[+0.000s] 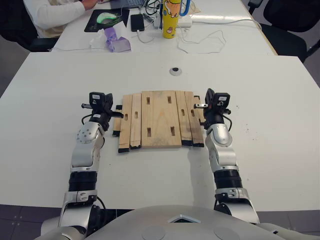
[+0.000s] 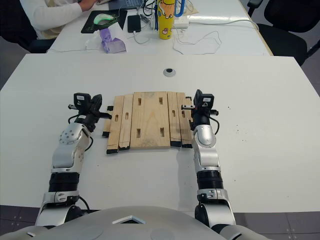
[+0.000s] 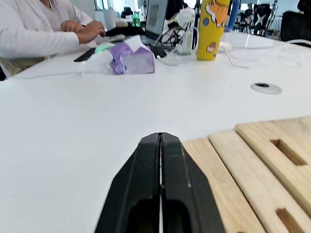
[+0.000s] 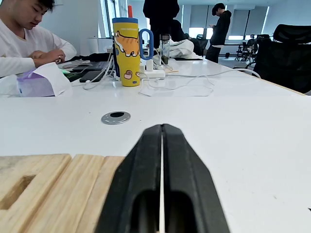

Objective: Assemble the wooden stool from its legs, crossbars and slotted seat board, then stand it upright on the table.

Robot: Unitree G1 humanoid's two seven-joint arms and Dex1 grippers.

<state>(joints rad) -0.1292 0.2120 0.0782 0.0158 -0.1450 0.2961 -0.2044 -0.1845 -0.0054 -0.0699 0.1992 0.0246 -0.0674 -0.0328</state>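
The slotted seat board (image 1: 160,118) lies flat in the middle of the white table (image 1: 270,100). Slotted wooden legs and crossbars lie flat against both its sides: three on the left (image 1: 128,121) and three on the right (image 1: 190,117), their ends capped in black. My left gripper (image 1: 98,97) hovers over the table just left of the left three, shut and holding nothing (image 3: 160,141). My right gripper (image 1: 216,98) sits at the right edge of the right three, also shut and empty (image 4: 162,133).
A round cable grommet (image 1: 175,71) sits in the table beyond the board. On the far table stand a yellow mug (image 1: 171,19), a purple tissue pack (image 1: 116,41), cables (image 1: 202,40) and a phone (image 1: 137,22). A person in white sits at the far left.
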